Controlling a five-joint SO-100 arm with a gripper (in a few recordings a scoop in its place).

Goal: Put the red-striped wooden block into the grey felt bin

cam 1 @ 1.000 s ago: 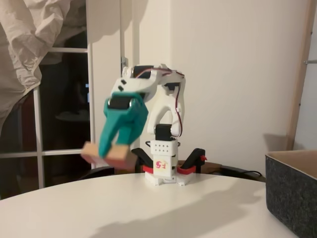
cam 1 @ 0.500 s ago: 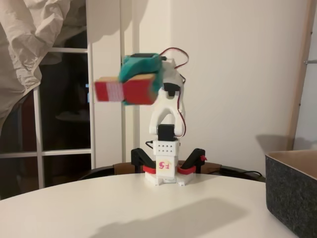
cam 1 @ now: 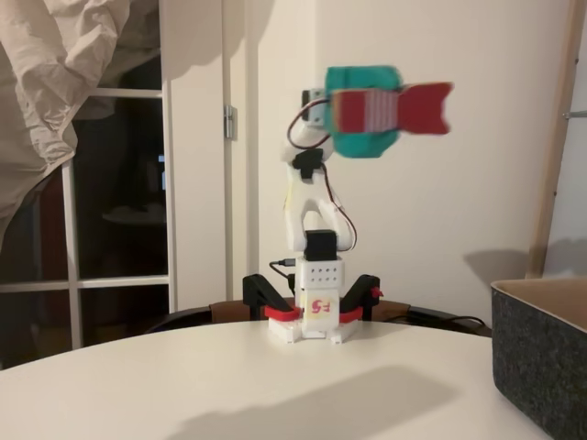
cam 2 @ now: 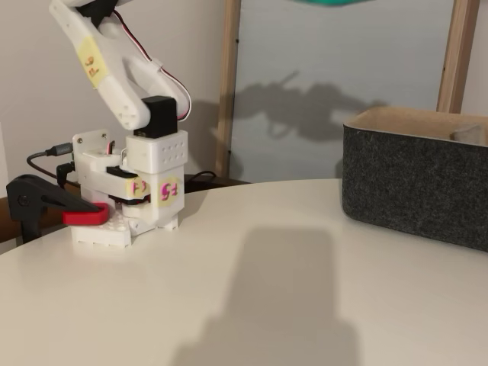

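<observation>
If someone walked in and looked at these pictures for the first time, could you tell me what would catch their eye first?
Most striking is the teal gripper raised high above the white arm's base, holding the red-striped wooden block out to the right in a fixed view, blurred by motion. Next comes the grey felt bin, large and dark with a tan lining, on the right of the white round table. A red-and-black clamp pins the arm's base to the table edge.

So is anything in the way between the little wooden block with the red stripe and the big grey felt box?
Nothing visible is. The teal gripper holds the red-striped wooden block high in the air, and only open space lies between it and the dark grey felt bin.
</observation>
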